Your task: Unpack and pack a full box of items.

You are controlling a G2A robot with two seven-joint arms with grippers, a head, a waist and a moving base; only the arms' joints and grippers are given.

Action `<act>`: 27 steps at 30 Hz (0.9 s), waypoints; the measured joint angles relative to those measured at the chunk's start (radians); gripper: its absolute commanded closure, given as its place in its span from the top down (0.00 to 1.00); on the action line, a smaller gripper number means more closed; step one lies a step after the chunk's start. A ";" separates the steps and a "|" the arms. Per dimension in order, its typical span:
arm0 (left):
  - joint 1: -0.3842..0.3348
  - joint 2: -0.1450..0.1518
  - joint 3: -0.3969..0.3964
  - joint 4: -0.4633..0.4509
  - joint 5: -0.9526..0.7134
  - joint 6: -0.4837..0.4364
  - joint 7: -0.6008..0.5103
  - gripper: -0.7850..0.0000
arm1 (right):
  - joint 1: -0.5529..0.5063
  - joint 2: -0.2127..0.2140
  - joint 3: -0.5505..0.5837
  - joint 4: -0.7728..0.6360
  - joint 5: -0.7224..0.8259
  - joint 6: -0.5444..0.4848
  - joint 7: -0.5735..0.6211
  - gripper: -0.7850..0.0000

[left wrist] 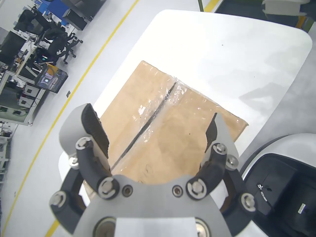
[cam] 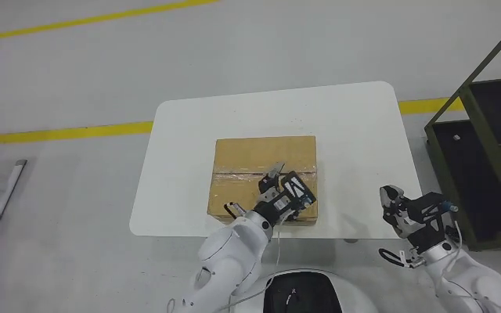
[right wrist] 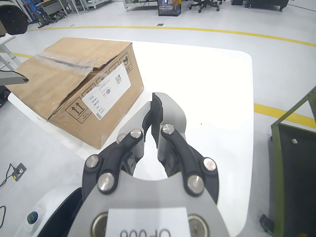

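Taped cardboard box (cam: 258, 160), white label (right wrist: 107, 92), left gripper (left wrist: 151, 112) wide above, right gripper (right wrist: 152, 107) closed, empty

- Box (cam: 266, 168): matt brown cardboard; seam tape (left wrist: 158, 104) clear, glossy, crinkled.
- Label (right wrist: 106, 92): smooth white paper.
- Table (cam: 352, 125): smooth white top.
- Right gripper (right wrist: 152, 107) pads (right wrist: 156, 114): black, ribbed, possibly rubber.

Bright overhead light, glare on table (left wrist: 222, 50) and taped box (left wrist: 172, 134)

Brown cardboard box (cam: 262, 168), flaps shut, clear tape along seam, flat mid-table.
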 measured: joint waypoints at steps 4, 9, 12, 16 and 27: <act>-0.066 -0.016 0.049 0.060 0.034 0.026 -0.050 1.00 | -0.003 0.001 0.006 -0.006 0.000 -0.004 0.000 0.00; -0.111 -0.031 0.083 0.120 0.068 0.048 -0.087 1.00 | 0.002 0.001 0.005 -0.006 0.003 -0.008 0.002 0.00; -0.122 -0.036 0.097 0.144 0.083 0.045 -0.104 1.00 | 0.008 0.001 -0.002 -0.007 0.002 -0.007 0.005 0.00; -0.130 -0.041 0.099 0.168 0.113 0.049 -0.117 0.79 | 0.015 0.001 -0.015 -0.010 -0.002 -0.003 0.011 0.00; -0.133 -0.051 0.093 0.207 0.176 0.069 -0.116 0.45 | 0.015 0.001 -0.027 -0.014 0.002 0.006 0.007 0.00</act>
